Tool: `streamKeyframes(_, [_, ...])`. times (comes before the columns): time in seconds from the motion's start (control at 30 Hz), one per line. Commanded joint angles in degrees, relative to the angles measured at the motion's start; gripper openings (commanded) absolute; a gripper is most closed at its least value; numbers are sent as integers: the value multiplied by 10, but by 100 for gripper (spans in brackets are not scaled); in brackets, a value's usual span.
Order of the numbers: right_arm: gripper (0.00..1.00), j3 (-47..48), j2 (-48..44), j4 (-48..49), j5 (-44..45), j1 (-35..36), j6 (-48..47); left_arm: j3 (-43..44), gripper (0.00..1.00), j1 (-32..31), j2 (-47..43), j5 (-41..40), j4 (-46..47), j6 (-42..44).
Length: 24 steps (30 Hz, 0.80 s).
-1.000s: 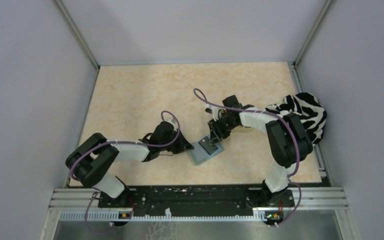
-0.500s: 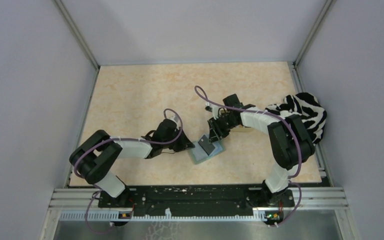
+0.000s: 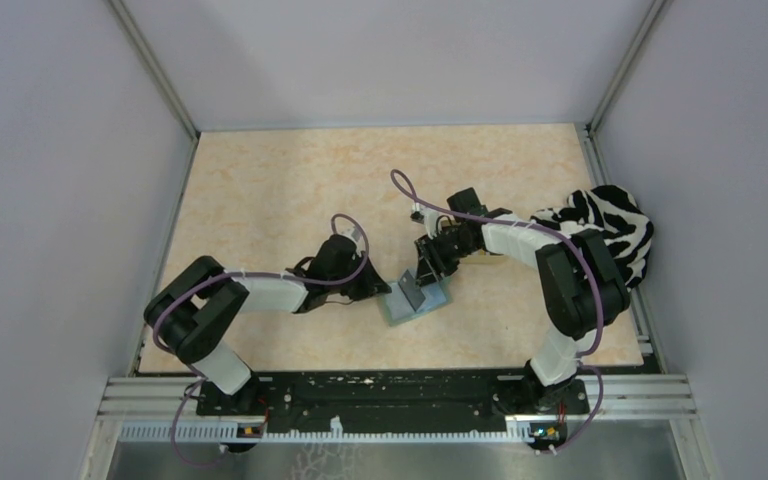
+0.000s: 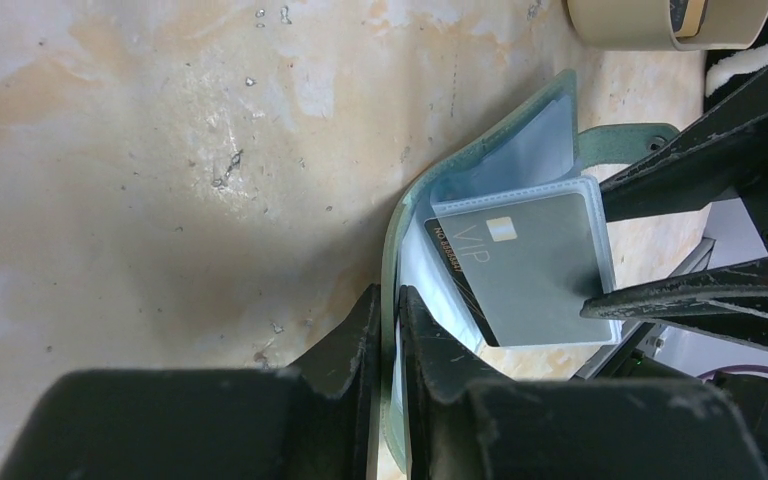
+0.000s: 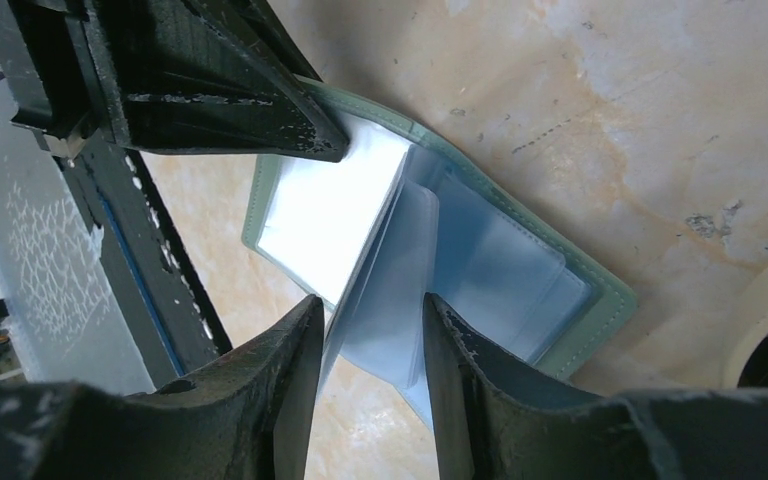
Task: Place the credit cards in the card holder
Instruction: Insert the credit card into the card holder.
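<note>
The card holder [image 3: 415,298] is lying open on the tabletop [image 3: 280,190], mid-scene between the two arms. The left pincer [image 4: 388,312] is clamping the left edge of its cover, pinning it down. The right pincer [image 5: 372,308] is standing part-open, straddling a clear sleeve [image 5: 390,250] that is carrying a dark credit card [image 4: 535,270]. The card is looking light, stiff and slick, and the sleeves thin and floppy. Nudging the card by its short edge is probably suiting it better than squeezing its faces.

Zebra-striped cloth [image 3: 605,235] at the marbled table's [image 3: 280,190] right edge; tan tray [image 4: 660,22] beside it
</note>
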Motion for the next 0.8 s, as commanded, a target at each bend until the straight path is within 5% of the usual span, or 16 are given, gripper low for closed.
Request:
streamKeyframes(0.0, [42,23,-18,1,-35,-2,-2,16,16,5,9,0,-7,18])
streamKeyframes(0.77, [44,23,-14,0,-63,-10,2,25,16,5,24,13,-11,25])
